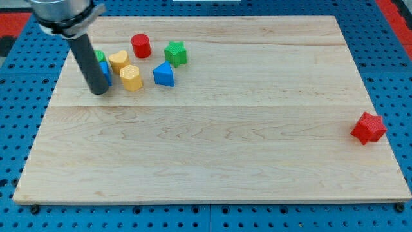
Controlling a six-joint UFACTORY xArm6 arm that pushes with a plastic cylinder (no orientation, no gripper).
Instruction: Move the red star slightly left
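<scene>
Your wooden board (212,154) fills most of the frame. Your arm's dark rod descends upright at the upper left; my tip (98,91) rests on the board and grasps nothing, being a bare rod.

Block count near the tip:
- two yellow blocks (118,60) (131,77)
- one red cylinder (141,46)
- one green star (175,53)
- one blue block (165,75)
- two blocks partly hidden behind the rod, one blue (106,72), one green (100,57)

One red star (368,127) sits at the right edge, well apart.

red cylinder (141,46), green star (175,53), two yellow blocks (118,60) (131,77), blue block (165,75) clustered upper left.
</scene>
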